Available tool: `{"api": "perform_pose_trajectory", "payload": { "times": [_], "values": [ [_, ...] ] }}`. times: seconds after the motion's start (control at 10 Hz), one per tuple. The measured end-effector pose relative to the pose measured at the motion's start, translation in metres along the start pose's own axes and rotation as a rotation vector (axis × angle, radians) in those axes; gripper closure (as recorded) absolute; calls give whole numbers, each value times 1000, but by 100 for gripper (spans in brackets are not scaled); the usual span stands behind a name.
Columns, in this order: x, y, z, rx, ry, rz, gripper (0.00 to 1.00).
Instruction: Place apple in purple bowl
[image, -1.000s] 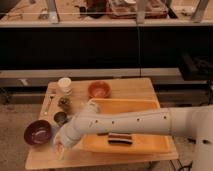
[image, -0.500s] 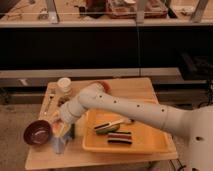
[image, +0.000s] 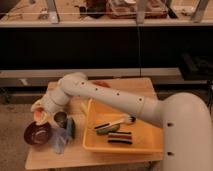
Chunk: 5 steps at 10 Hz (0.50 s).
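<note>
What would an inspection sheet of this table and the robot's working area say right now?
Surface: wooden table, crowded on its left and middle.
Job's things: purple bowl, the empty gripper just above its far rim.
Clutter: yellow tray with a green vegetable, a brush and two dark bars; metal cup; clear plastic cup; orange bowl, mostly hidden by the arm.
Grippers: gripper at the table's left side, over the purple bowl's edge.
Cables: one thin cable hanging down behind the table.
Surroundings: dark shelving behind; a cluttered counter above.
</note>
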Motion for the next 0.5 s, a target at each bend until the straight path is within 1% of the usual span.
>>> {"api": "perform_pose_trajectory", "payload": {
  "times": [0.2, 0.3, 0.4, 0.5],
  "values": [
    [-7, -14, 19, -23, -14, -10, 59],
    [-3, -18, 26, -31, -22, 3, 59],
    [3, -19, 29, -40, -31, 13, 57],
    [7, -17, 30, -51, -36, 19, 52]
  ]
}}
